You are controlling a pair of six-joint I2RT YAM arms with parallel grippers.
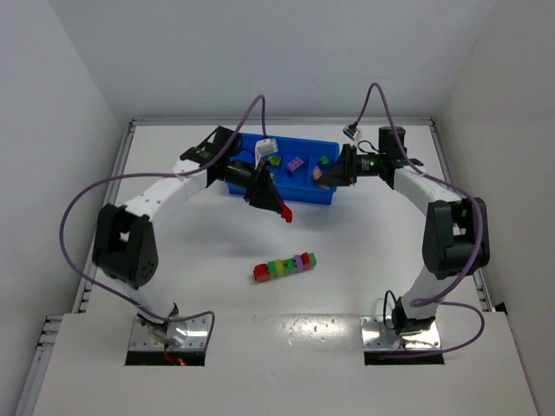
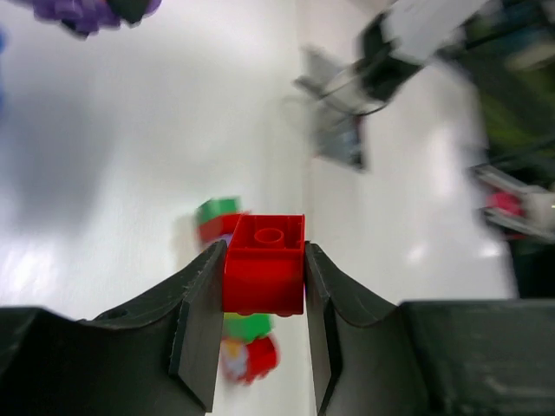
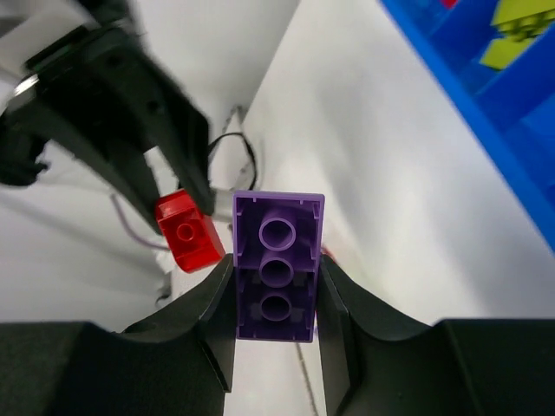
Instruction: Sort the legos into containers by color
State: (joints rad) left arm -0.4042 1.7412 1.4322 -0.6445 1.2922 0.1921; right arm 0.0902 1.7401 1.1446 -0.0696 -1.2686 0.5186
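My left gripper (image 1: 279,206) is shut on a red brick (image 1: 285,213), held above the table just in front of the blue tray (image 1: 303,194). The left wrist view shows the red brick (image 2: 264,276) clamped between the fingers (image 2: 201,321). My right gripper (image 1: 323,176) is shut on a purple brick (image 3: 277,264) at the tray's front right part. The right wrist view also shows the red brick (image 3: 186,232) and the tray (image 3: 486,121). A multicoloured strip of legos (image 1: 284,267) lies on the table in front of the tray and shows blurred in the left wrist view (image 2: 227,221).
The tray holds a yellow brick (image 1: 271,160), a purple brick (image 1: 296,164) and a green brick (image 1: 323,160) in separate compartments. White walls enclose the table on the left, right and back. Both arms reach in over the tray from either side.
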